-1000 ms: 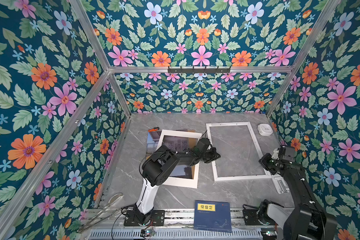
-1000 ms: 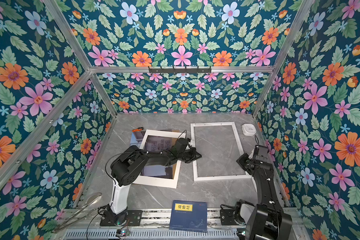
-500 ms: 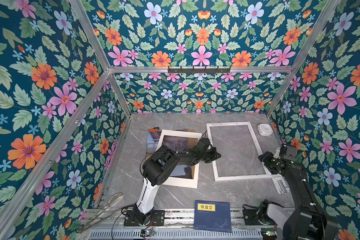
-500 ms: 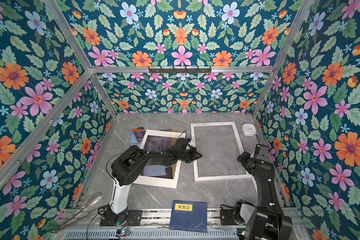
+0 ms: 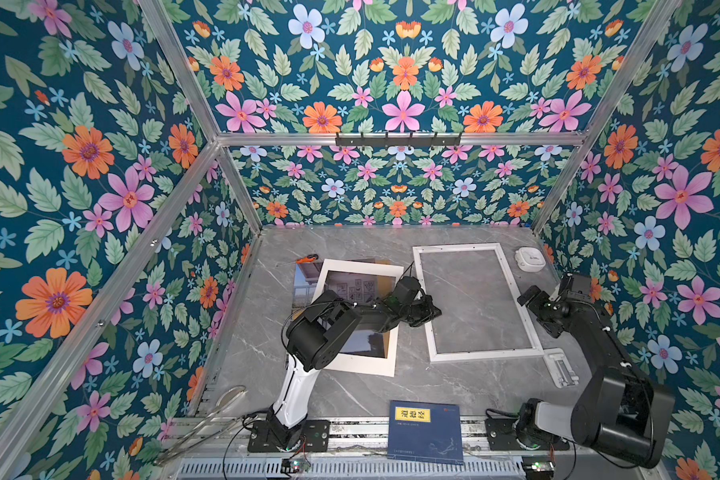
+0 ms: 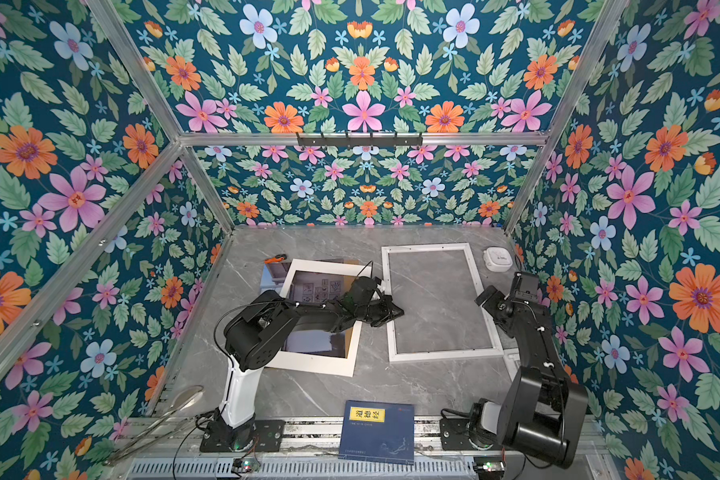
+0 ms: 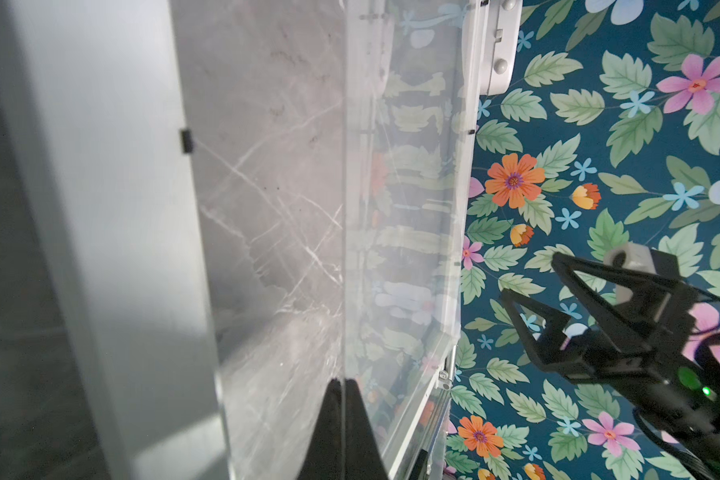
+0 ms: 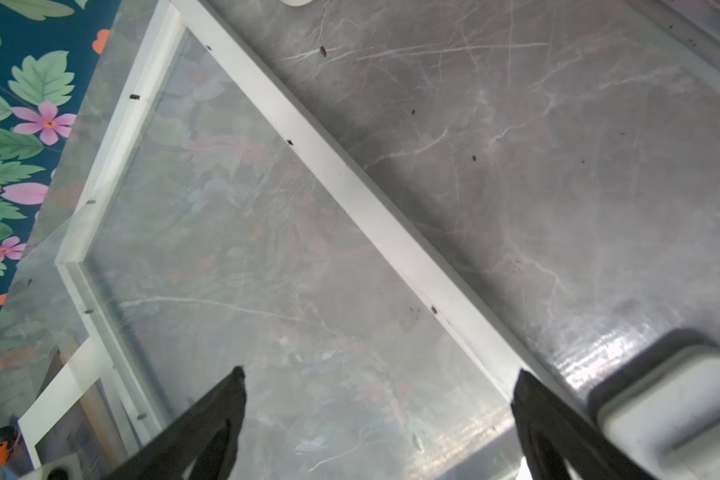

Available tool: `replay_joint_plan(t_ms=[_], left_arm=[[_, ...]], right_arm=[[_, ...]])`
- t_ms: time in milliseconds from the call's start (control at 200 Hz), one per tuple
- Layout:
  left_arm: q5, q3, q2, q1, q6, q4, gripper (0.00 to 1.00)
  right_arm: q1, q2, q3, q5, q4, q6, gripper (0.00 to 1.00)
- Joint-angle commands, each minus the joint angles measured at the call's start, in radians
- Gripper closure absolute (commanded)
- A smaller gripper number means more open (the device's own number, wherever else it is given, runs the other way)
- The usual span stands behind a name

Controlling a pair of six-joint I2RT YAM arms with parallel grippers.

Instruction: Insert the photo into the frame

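Since a sec ago your R gripper (image 8: 380, 374) has sprung wide open; it hangs over the right rail of the frame (image 5: 485, 354) w/ nothing in it. L gripper (image 7: 344, 386) stays clenched on the edge of a clear pane (image 7: 404, 208) at the left rail. The photo (image 5: 350, 291) lies under the white mat (image 5: 362, 363), just left of the frame.

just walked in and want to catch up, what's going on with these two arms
The left gripper is shut on the edge of a clear pane, beside the frame rail nearest the white mat. The right gripper hangs open above the frame's opposite rail, holding nothing. The frame lies flat on the table with no picture in it. The photo lies under the mat, not yet in the frame.
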Motion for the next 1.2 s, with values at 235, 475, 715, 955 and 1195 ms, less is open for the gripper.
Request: replay_joint_plan(t_ms=[235,475,715,955,1195], left_arm=[[-0.007,0.031,0.007,0.001,0.028,-0.021,1.0],[-0.003,0.034,0.002,0.005,0.041,-0.048,1.0],[-0.007,0.028,-0.015,0.019,0.071,-0.098,1.0],[0.004,-0.002,-0.05,0.045,0.118,-0.147,1.0],[0.039,-0.029,-0.086,0.092,0.185,-0.196,1.0]], right_arm=[[-0.021,0.242,0.051,-0.07,0.177,-0.029,0.01],[-0.02,0.296,0.044,-0.151,0.194,-0.022,0.01],[-0.02,0.317,0.036,-0.256,0.204,-0.006,0.01],[-0.021,0.309,-0.01,-0.356,0.219,0.013,0.02],[-0.019,0.293,-0.059,-0.474,0.219,0.042,0.04]])
